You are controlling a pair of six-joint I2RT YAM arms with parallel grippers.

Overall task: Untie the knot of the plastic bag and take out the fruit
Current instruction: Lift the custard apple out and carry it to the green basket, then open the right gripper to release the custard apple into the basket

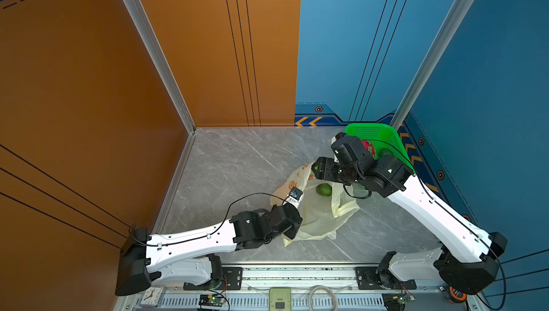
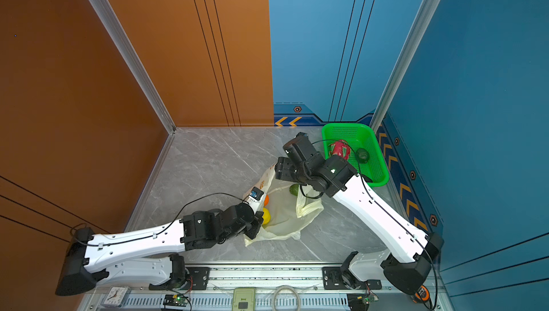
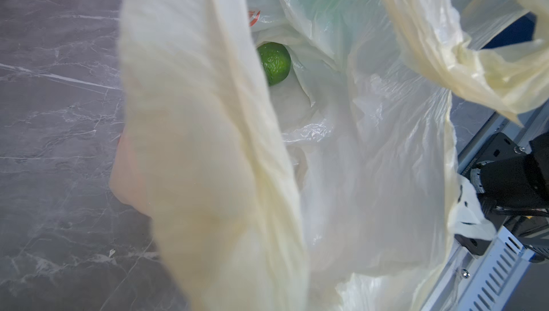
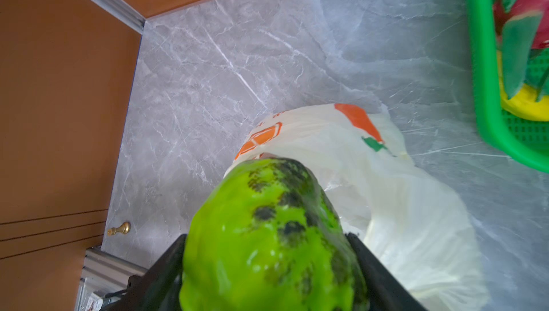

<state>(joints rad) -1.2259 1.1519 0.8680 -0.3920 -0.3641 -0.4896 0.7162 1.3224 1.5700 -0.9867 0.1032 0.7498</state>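
Tabletop (image 1: 237, 161) of grey marble under plastic bag (image 1: 318, 217); orange wall (image 1: 89, 86), blue wall (image 1: 341, 42).

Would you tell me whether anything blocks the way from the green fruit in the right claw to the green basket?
Nothing visible does: the green fruit, held in the right claw, has only bare table before the basket, whose wall it must clear; a dragon fruit lies inside.
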